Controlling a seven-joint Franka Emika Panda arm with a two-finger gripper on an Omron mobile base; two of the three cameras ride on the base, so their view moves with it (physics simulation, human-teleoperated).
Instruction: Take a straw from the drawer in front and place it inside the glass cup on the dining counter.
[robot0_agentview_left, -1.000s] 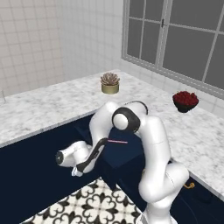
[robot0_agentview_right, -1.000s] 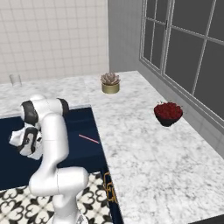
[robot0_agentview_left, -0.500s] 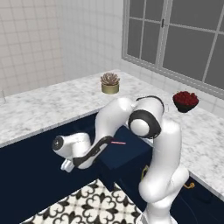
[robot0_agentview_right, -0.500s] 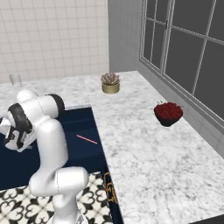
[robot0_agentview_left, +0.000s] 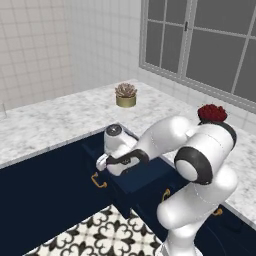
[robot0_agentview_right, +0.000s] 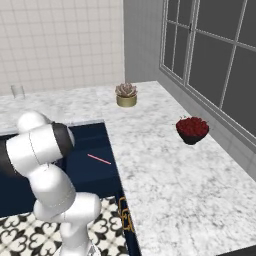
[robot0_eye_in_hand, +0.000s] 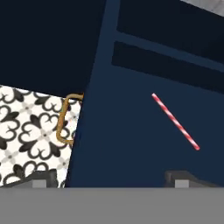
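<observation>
Item 1: thin straight red-and-white striped straw (robot0_eye_in_hand: 175, 121), lying flat on the floor of the wide, deep navy-blue box drawer (robot0_eye_in_hand: 131, 144); in the hand view it runs from about ten o'clock to four o'clock, alone on the drawer bottom, touching nothing else. In the right base view the same straw (robot0_agentview_right: 99, 159) shows as a short red line inside the pulled-out drawer (robot0_agentview_right: 90, 150), just beside the edge of the white-grey veined marble counter top (robot0_agentview_right: 165, 165).

Item 2: brass bar handle (robot0_eye_in_hand: 64, 120) on the drawer front, at nine o'clock of the straw, over the black-and-white patterned floor tiles (robot0_eye_in_hand: 26, 131).

Item 3: two-finger gripper (robot0_eye_in_hand: 111, 179) of the white arm, above the open drawer, jaws spread wide and released, nothing between them; straw lies apart from both tips, toward one o'clock. In the left base view the gripper (robot0_agentview_left: 107, 162) hangs over the drawer's near end.

Item 4: small clear glass tumbler (robot0_agentview_right: 17, 91), upright on the marble top, far left of the right base view.

Item 5: succulent in a brass-coloured pot (robot0_agentview_right: 126, 95), on the marble.

Item 6: dark bowl of red fruit (robot0_agentview_right: 192, 130), on the marble near the window
</observation>
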